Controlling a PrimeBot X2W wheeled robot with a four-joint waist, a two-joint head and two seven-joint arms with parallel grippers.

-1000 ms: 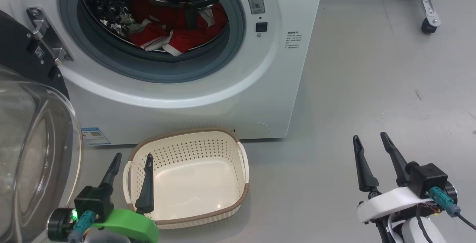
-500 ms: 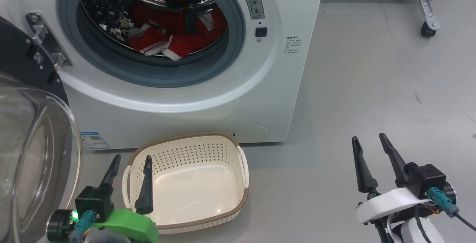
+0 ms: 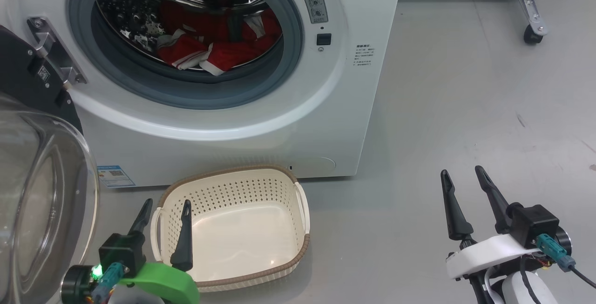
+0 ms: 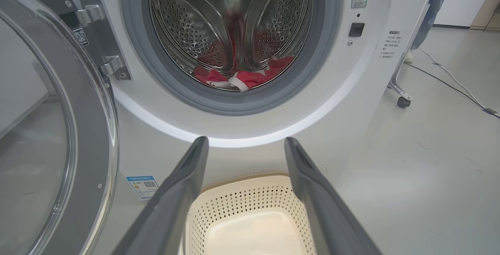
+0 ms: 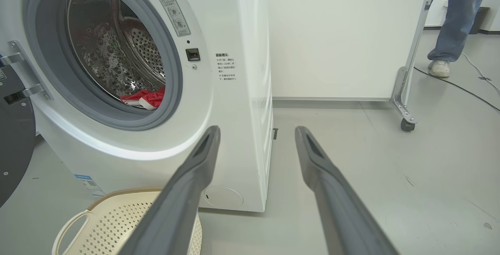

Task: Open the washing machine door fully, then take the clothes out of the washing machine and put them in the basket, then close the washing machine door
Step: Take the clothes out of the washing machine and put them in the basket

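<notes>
Gaping beside basket (image 3: pixel 305 243) — left end effector (image 3: pixel 168 201) | right end effector (image 3: pixel 461 170) agape too, over floor (image 3: pixel 465 85) | clothes (image 3: pixel 209 52) inside washing machine (image 3: pixel 233 155)

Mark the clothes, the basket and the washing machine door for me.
the clothes (image 3: pixel 219 55), head view, on the red fabric.
the basket (image 3: pixel 242 243), head view, on its bare cream bottom.
the washing machine door (image 3: pixel 42 192), head view, on its clear glass bowl.
</notes>
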